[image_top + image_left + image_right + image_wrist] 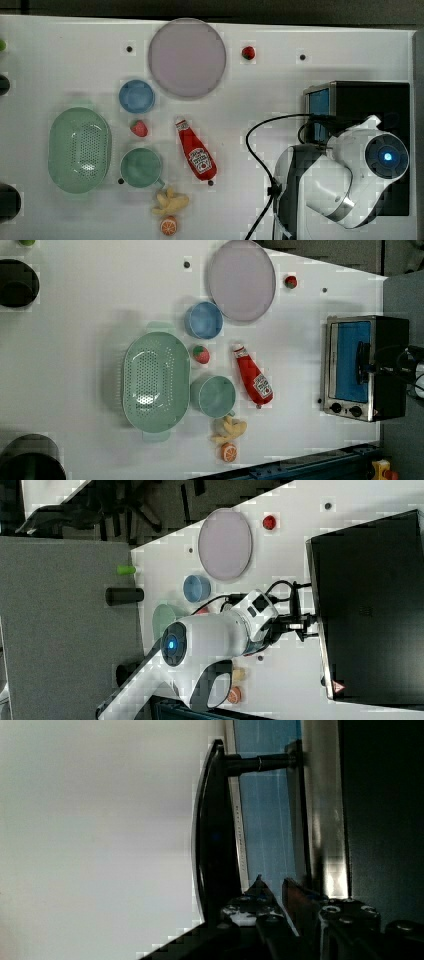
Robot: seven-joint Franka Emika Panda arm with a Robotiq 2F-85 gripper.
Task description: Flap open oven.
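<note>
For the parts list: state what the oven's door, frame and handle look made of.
Oven door: blue-tinted glass by its see-through sheen. Frame: silvery brushed metal, streaky reflections. Handle: glossy black, plastic or coated metal, can't tell which.

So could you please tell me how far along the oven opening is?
Done: the claw has reached the handle of the oven. In hand: it sits at the handle bar; a firm grip isn't clear. Left: the blue glass door looks shut and needs flapping down.
</note>
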